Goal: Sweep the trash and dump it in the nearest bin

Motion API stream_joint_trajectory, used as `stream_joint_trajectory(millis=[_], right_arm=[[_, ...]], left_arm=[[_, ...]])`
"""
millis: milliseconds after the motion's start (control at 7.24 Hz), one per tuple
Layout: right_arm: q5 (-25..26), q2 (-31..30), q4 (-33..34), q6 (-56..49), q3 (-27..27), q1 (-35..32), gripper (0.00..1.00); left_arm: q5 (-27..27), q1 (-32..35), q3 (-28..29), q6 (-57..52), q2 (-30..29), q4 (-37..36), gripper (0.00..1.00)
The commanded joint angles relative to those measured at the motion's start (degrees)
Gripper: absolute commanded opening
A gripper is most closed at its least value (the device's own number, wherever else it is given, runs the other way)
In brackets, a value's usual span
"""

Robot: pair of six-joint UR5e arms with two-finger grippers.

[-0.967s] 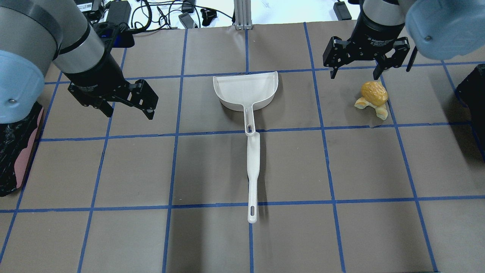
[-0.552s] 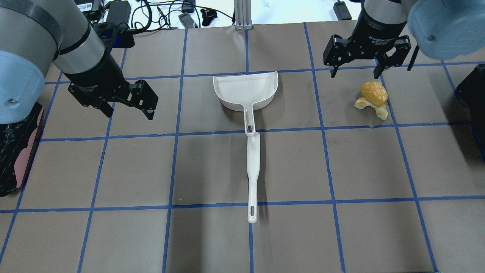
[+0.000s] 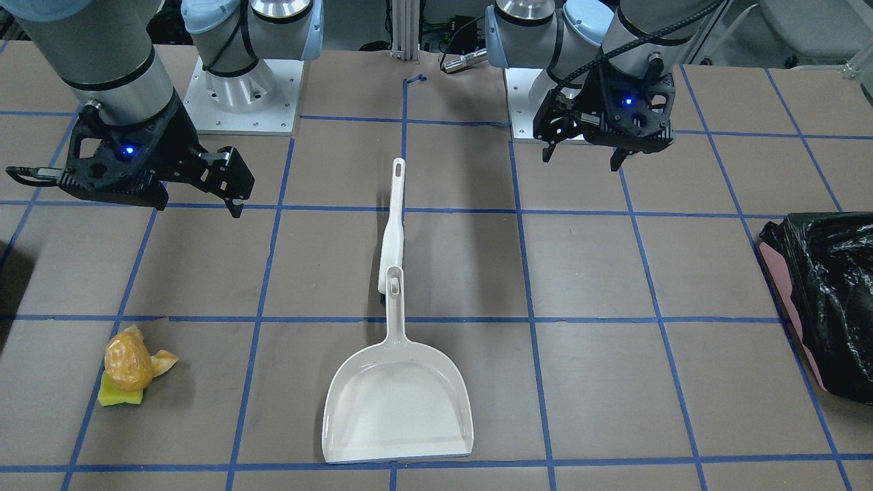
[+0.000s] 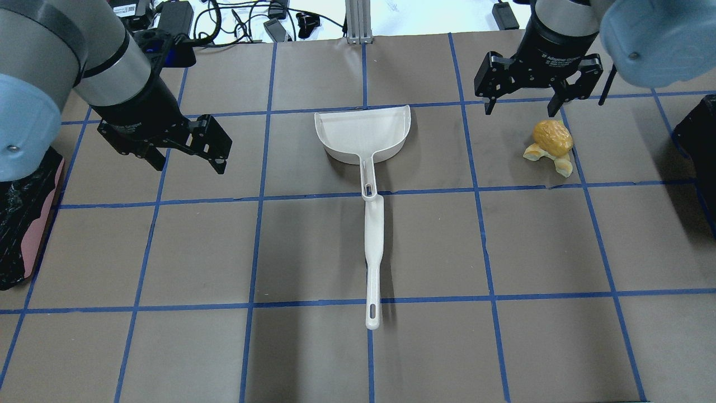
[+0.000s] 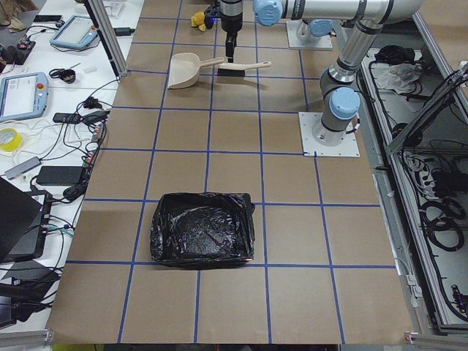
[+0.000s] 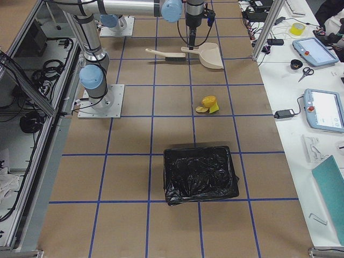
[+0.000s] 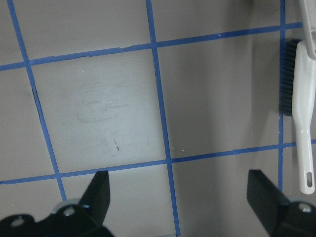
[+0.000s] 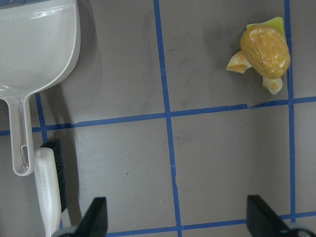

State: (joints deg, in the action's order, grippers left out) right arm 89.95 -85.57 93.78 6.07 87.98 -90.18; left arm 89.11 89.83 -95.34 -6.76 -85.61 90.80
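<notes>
Barely drifted toward 12 o'clock with left jaws and right jaws wide and empty, leaving brush (image 4: 373,252), dustpan (image 4: 362,131) and yellow trash (image 4: 551,140) at 2 o'clock untouched on the table (image 4: 168,347), sweeping still unstarted

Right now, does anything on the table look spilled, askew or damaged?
Only the trash is loose: an orange-brown lump with pale and yellow scraps, on the robot's right side. The dustpan and brush lie end to end at centre, neither gripped. The blue tape line nearest the trash has a small break.
</notes>
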Motion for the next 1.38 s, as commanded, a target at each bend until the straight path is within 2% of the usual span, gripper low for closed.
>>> stream_joint_trajectory(millis=[0, 967, 1243], right_arm=[[0.05, -0.03, 0.08, 0.0, 0.0, 0.0, 1.0], [-0.03, -0.29, 0.09, -0.18, 0.53, 0.0, 1.0], [-2.57, 1.62, 0.61, 0.08, -0.43, -0.78, 1.0]], left_arm=[[0.19, -0.01, -0.03, 0.25, 0.17, -0.01, 1.0], [0.01, -0.45, -0.37, -0.1, -1.4, -0.71, 1.0], [-0.86, -0.27, -1.77, -0.19, -1.58, -0.71, 1.0]])
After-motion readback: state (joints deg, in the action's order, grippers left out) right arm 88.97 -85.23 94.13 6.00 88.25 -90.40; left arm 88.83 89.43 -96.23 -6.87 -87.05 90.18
